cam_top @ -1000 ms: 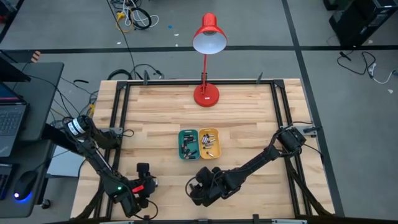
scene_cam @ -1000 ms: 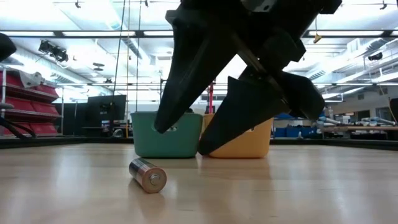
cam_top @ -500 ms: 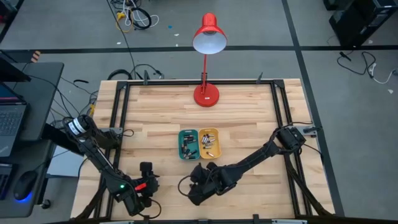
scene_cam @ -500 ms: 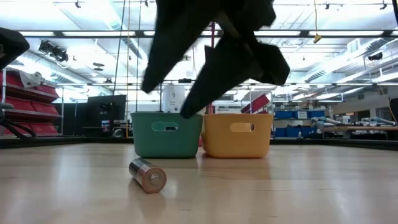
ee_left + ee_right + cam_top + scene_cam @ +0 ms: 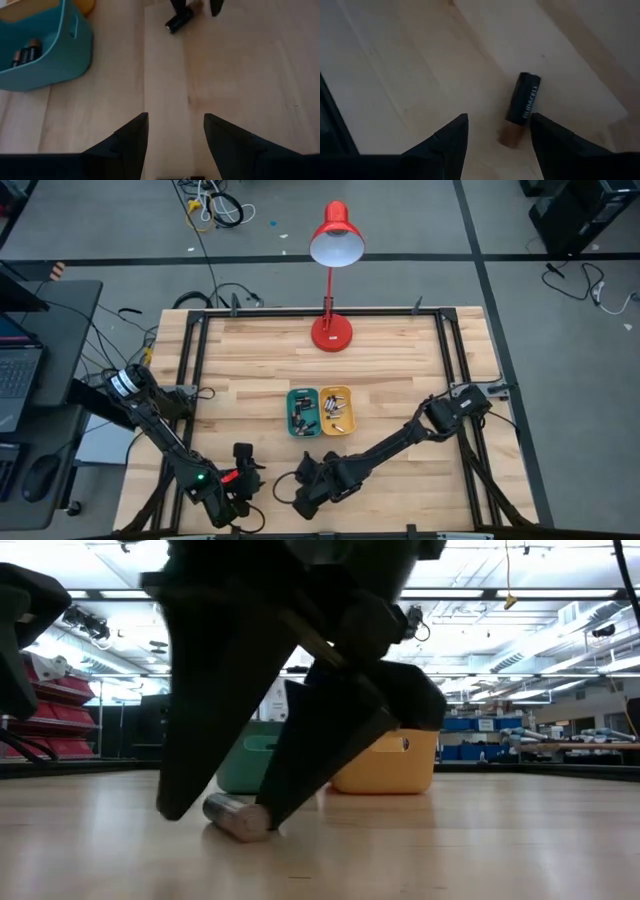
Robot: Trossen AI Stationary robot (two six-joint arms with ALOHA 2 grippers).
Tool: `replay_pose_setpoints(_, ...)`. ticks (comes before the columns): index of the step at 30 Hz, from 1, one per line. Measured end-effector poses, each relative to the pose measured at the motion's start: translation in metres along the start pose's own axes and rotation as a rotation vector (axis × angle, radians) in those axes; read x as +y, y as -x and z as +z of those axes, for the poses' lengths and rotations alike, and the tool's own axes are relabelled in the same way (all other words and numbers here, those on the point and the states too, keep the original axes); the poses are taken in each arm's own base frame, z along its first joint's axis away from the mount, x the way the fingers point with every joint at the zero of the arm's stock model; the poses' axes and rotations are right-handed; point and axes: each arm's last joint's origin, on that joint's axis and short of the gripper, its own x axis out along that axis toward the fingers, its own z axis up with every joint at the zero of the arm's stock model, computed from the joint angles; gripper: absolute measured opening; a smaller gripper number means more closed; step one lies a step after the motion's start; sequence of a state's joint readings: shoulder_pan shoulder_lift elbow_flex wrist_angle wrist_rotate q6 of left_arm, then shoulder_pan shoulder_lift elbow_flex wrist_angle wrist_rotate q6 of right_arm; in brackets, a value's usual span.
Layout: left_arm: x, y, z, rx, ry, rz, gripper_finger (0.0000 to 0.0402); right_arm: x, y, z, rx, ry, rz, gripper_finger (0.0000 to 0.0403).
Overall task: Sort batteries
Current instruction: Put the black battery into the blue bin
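One battery [image 5: 523, 107] lies on the table [image 5: 400, 360] between the spread fingers of the right end effector [image 5: 497, 131], which should descend centred before closing, while the left end effector [image 5: 175, 131] waits nearby, fingers apart.

A single battery [image 5: 522, 107] is lying on its side on the bare wooden tabletop near the front edge, apart from the rest. It is a short cylinder with a black body carrying pale lettering along its length and a copper-coloured band at one end. In the low view the battery [image 5: 236, 817] is resting flat on the wood, its rounded metallic end catching the light. From the left wrist view it [image 5: 179, 21] is showing as a small dark cylinder lying at a slant. More batteries [image 5: 26, 53], black and copper as well, are lying side by side inside a teal tray [image 5: 59, 60].
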State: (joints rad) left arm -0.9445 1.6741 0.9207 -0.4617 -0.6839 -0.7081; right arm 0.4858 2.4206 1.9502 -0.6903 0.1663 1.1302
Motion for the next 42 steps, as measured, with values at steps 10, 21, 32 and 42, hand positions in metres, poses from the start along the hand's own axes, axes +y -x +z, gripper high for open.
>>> replay_pose_setpoints(10,0.001,0.0,0.0,0.004,0.0,0.002,0.0207,-0.01,-0.014,0.003,0.091,0.025,-0.204,0.0136)
replay_pose_setpoints(21,0.001,0.0,0.0,0.008,-0.001,0.001,0.0207,-0.012,-0.014,0.004,0.078,0.114,-0.222,0.0029)
replay_pose_setpoints(32,0.001,0.0,-0.001,0.01,0.001,0.0,0.0207,-0.007,-0.007,0.001,0.021,0.189,-0.225,0.0034)
replay_pose_setpoints(42,0.0,0.0,-0.001,0.034,0.016,-0.029,0.0207,0.007,0.043,0.009,-0.177,0.232,-0.212,0.0041)
